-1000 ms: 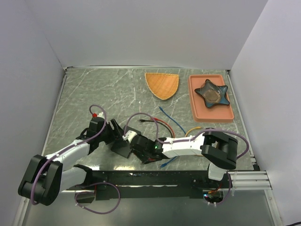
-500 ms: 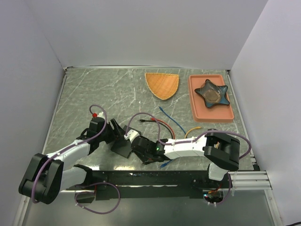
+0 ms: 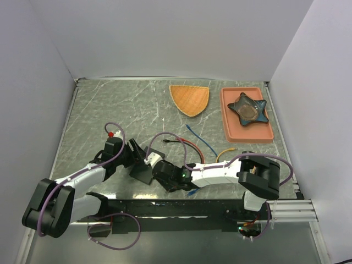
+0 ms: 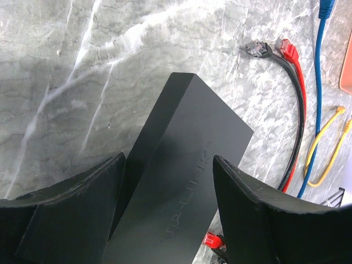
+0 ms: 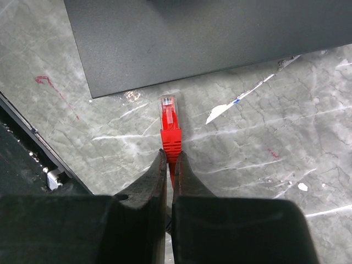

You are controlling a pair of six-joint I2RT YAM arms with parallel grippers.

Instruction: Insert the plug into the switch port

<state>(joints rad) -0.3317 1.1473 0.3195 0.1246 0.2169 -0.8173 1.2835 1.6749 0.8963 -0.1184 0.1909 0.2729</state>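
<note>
The flat matte-black box [image 4: 184,165] lies tilted between the fingers of my left gripper [image 4: 168,159], which is open near the table's front left [image 3: 133,157]. My right gripper [image 5: 169,155] is shut on the boot of a red plug [image 5: 170,132]. The plug's clear tip points at the box's [image 5: 192,38] near edge and stops just short of it. The plug also peeks out beside the box in the left wrist view [image 4: 212,240]. In the top view my right gripper [image 3: 156,166] is right beside the box [image 3: 143,171]. The switch port is hidden.
Loose cables lie right of the box: a black plug [image 4: 256,48], a second red plug [image 4: 287,49], a blue cable [image 4: 320,82], a yellow cable [image 4: 324,148]. An orange fan-shaped dish [image 3: 190,99] and an orange tray [image 3: 228,118] holding a dark star-shaped dish [image 3: 248,108] stand at the back right.
My right gripper has risen a little with the red plug. The left gripper and box have stayed put.
</note>
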